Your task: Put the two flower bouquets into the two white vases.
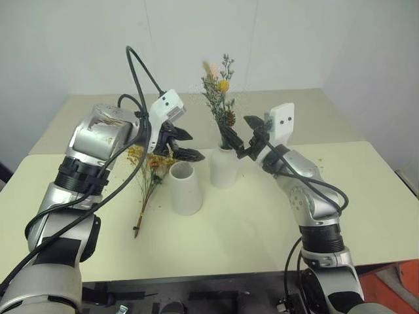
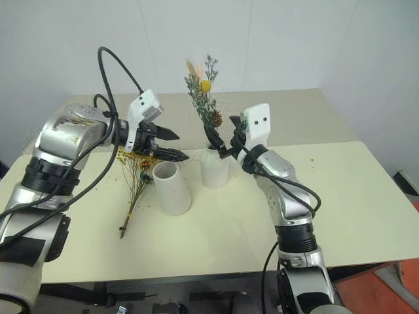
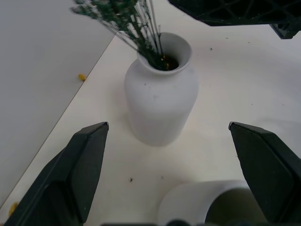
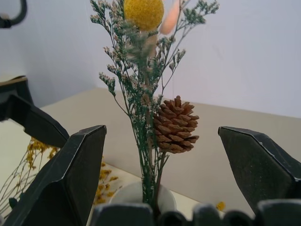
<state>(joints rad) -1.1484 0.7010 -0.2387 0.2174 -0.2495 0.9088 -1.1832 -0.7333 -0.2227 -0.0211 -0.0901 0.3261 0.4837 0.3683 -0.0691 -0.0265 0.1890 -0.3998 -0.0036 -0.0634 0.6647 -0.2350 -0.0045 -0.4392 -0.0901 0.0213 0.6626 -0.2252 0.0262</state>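
Left eye view: the yellow bouquet (image 1: 148,183) lay flat, stems toward six o'clock, directly beneath the empty, spread left gripper (image 1: 184,144), nine o'clock of the wide-mouthed vase (image 1: 184,188).

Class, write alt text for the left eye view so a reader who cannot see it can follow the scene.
On a cream table, a green-sprigged bouquet stands in a narrow-necked white vase, the open right gripper beside its stems. The yellow bouquet lies flat beside an empty wide-mouthed white vase, under the open left gripper.
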